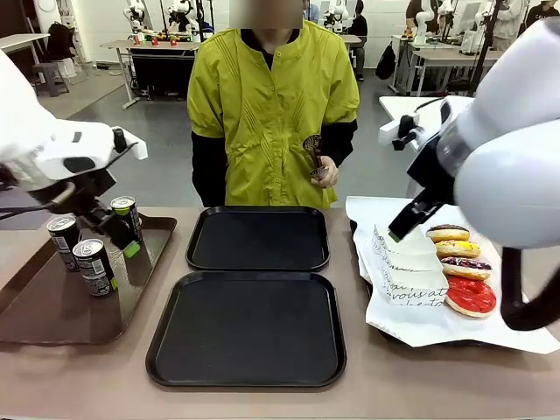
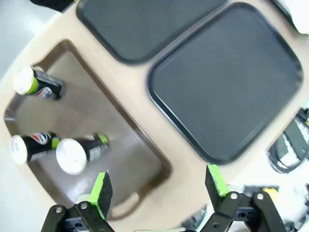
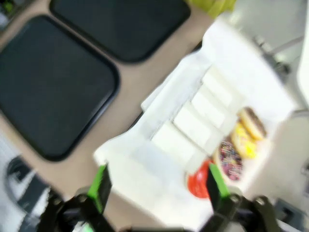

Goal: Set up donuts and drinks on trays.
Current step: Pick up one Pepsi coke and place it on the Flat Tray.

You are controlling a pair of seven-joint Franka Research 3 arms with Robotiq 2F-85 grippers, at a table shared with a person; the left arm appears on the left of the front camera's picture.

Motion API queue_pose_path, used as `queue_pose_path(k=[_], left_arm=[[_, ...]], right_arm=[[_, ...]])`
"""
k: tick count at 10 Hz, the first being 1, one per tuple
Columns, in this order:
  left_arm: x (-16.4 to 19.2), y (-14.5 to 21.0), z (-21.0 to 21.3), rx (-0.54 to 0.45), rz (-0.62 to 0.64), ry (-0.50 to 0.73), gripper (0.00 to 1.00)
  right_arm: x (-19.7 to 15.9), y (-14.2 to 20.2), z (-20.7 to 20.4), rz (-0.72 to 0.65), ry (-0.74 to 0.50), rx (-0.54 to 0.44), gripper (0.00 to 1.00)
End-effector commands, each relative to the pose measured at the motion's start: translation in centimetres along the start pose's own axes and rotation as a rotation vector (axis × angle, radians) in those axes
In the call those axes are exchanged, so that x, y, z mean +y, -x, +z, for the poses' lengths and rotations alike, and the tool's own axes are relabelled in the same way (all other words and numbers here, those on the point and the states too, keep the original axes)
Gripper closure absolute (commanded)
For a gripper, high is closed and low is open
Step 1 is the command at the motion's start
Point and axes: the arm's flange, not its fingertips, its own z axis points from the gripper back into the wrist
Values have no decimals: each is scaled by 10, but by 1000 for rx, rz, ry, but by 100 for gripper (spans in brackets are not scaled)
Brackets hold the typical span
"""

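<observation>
Near black tray sits centre at the table's front edge, nothing on it. Left of it is the brown tray with three cans standing upright: two close together nearer the front, and a third at the far side. Left gripper hangs over the brown tray. Its jaws are spread wide with nothing between the green pads, and the wrist view shows it apart from all three cans. In the front view its fingertip sits just in front of the far can. On the right, the white-paper-lined tray carries four donuts in a row, from the front: red, purple with sprinkles, yellow-orange, dark-topped. Each is tucked in a white sleeve with black script. Right gripper is above the sleeves, fingers wide apart and holding nothing. That wrist view is blurred. Far black tray lies directly behind the near one, just apart from it, also bare. Person in a yellow-green top stands at the far edge. One hand holds a small dark object; I can't tell what it is.
</observation>
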Motion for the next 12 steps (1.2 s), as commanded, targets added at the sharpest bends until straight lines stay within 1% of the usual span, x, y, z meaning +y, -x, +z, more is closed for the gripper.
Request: queue_pose_path(k=[1,2,3,6,7,8,9,10,11,12], left_arm=[[-39,116,-24,-6,16,57,0],[-39,112,-32,18,44,-20,0],[-9,10,17,15,3,33,0],[-9,10,17,15,3,33,0],[-14,15,23,29,11,26,0],[7,17,17,-52,151,273,0],[27,22,12,-125,254,461,0],[46,34,5,-180,346,626,0],[59,48,-1,-229,413,743,0],[71,61,-6,-251,481,830,0]], right_arm=[[53,160,-25,-16,-74,-49,0],[51,158,-35,-28,-72,-44,0],[7,8,21,0,-23,-2,0],[7,8,21,0,-23,-2,0],[10,13,31,-3,-38,0,0],[-10,23,18,-124,-247,-80,0],[-31,37,7,-228,-432,-161,0],[-52,56,-7,-328,-581,-221,0],[-66,73,-19,-400,-692,-258,0],[-77,88,-31,-475,-785,-279,0]])
